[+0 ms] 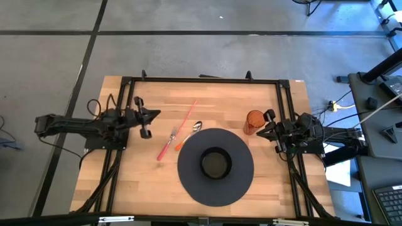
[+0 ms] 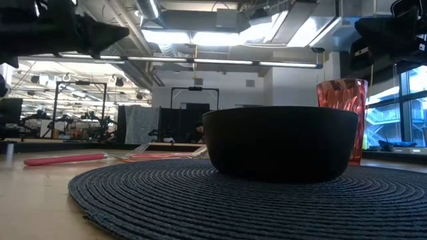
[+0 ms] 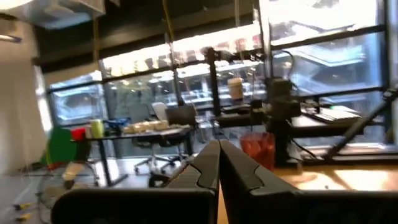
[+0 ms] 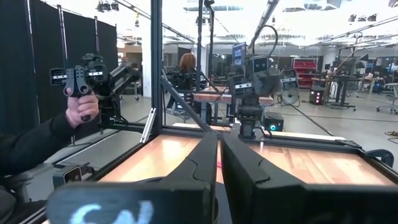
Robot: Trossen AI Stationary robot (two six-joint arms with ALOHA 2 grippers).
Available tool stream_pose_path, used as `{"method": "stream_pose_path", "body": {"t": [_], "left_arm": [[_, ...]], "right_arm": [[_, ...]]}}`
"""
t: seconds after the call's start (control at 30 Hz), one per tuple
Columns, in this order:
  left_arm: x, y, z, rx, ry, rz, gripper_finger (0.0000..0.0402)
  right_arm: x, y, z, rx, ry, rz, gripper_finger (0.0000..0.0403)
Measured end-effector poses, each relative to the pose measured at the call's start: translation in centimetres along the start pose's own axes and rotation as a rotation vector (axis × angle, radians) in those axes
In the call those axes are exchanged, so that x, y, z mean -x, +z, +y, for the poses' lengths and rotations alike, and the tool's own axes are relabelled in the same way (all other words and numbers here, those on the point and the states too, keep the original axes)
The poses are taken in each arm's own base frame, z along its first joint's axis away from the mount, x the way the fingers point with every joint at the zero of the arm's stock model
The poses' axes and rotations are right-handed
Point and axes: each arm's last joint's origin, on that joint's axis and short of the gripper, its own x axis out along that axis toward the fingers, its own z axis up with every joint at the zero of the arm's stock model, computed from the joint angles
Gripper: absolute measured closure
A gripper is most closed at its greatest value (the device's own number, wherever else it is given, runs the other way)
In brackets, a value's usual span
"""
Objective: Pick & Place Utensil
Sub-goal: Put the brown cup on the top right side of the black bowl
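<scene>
High view: fork [image 1: 173, 134], spoon [image 1: 188, 134] and pink utensil [image 1: 178, 130] lie on the table [image 1: 138, 182] left of the bowl [image 1: 215, 163]. Left gripper [image 1: 146, 116] and right gripper [image 1: 269, 124], at opposite table edges, have jaws closed, holding nothing.

Two black jointed arms [image 1: 75, 124], dark cables, angular black fingers [image 4: 199, 163]

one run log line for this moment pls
stage: left arm drawing back | left gripper: shut, empty, table's left | right gripper: shut, empty, by red cup | utensils: on table beside placemat
</scene>
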Motion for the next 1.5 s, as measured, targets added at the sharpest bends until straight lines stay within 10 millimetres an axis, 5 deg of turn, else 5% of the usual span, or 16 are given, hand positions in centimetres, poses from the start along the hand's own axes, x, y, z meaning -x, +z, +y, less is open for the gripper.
{"method": "stream_pose_path", "body": {"t": [0.7,0.87,1.2,1.37,1.5], "left_arm": [[1.4,0.5,-0.5,-0.080,0.000,0.006,0.0400],[1.4,0.2,-0.5,-0.086,-0.008,0.032,0.0400],[1.4,-0.1,-0.6,-0.072,-0.017,0.067,0.0400],[1.4,-0.3,-0.6,-0.061,-0.019,0.078,0.0400],[1.4,-0.3,-0.6,-0.059,-0.019,0.080,0.0400]], "right_arm": [[0.0,0.7,0.5,-0.080,0.168,-0.061,0.0379],[0.2,5.1,1.1,-0.124,0.294,-0.124,0.0379],[-2.5,13.4,1.0,-0.105,0.168,0.196,0.0364],[-5.6,16.1,1.4,-0.075,0.160,0.376,0.0319],[-7.5,16.4,1.6,0.022,0.022,0.705,0.0280]]}}
